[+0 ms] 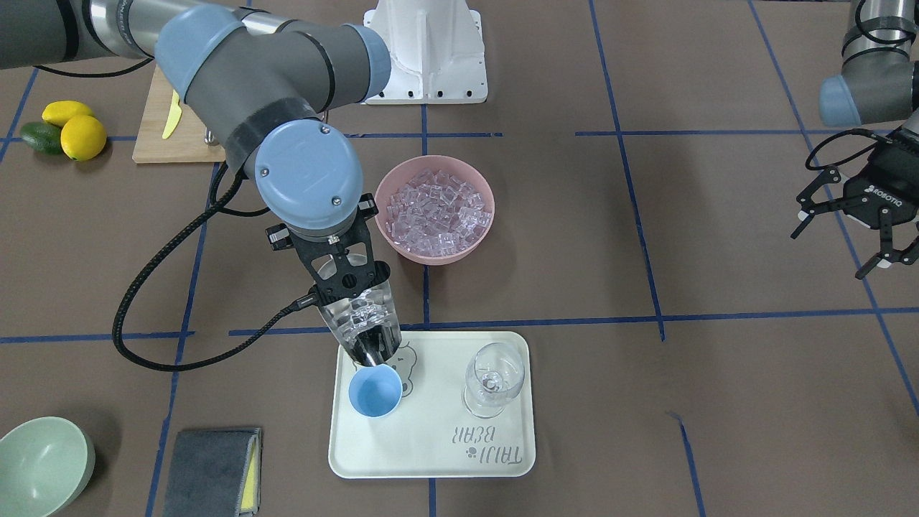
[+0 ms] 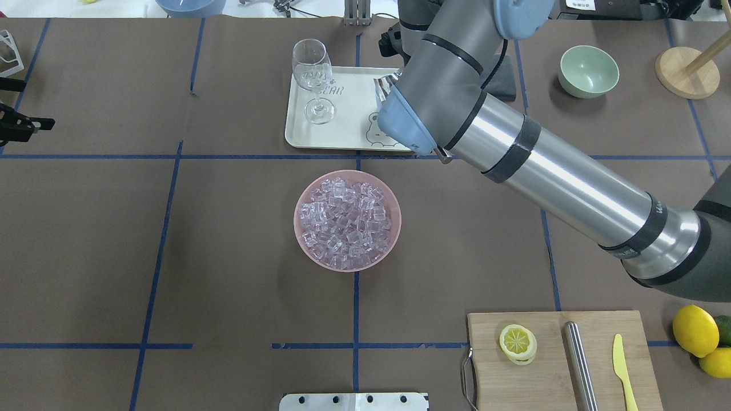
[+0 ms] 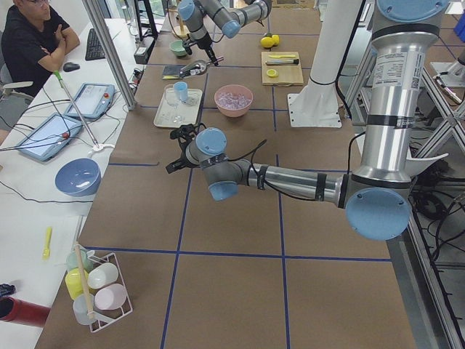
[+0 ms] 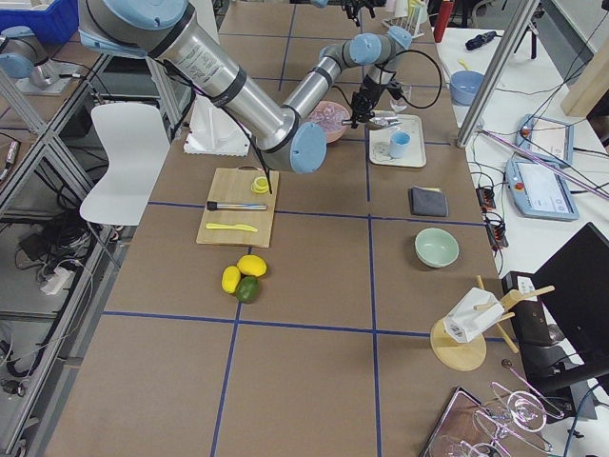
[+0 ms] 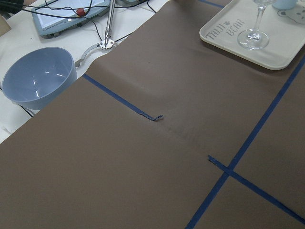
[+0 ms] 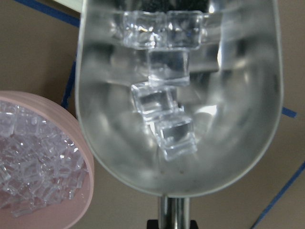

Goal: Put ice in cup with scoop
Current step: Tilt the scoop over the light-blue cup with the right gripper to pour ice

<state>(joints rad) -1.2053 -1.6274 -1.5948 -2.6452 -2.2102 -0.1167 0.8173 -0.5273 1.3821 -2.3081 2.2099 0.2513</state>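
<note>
matte brown table (image 1: 718,395): right claw (image 1: 343,276) clamps shiny scoop (image 6: 238,119) of glassy ice (image 6: 176,138), seemingly over round cup (image 1: 375,391); left claw (image 1: 826,255) spread.

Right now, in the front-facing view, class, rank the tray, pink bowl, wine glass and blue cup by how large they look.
1. tray
2. pink bowl
3. wine glass
4. cup, which looks only slightly smaller than the wine glass, so that is a close call.

1. Brown paper-covered table (image 2: 228,257) with blue tape lines.
2. On it: cream rectangular tray (image 1: 431,445), pink round bowl (image 1: 434,257), pale green bowl (image 2: 588,71), grey folded cloth (image 1: 212,470), wooden cutting board (image 2: 548,377), two yellow lemons (image 2: 695,330).
</note>
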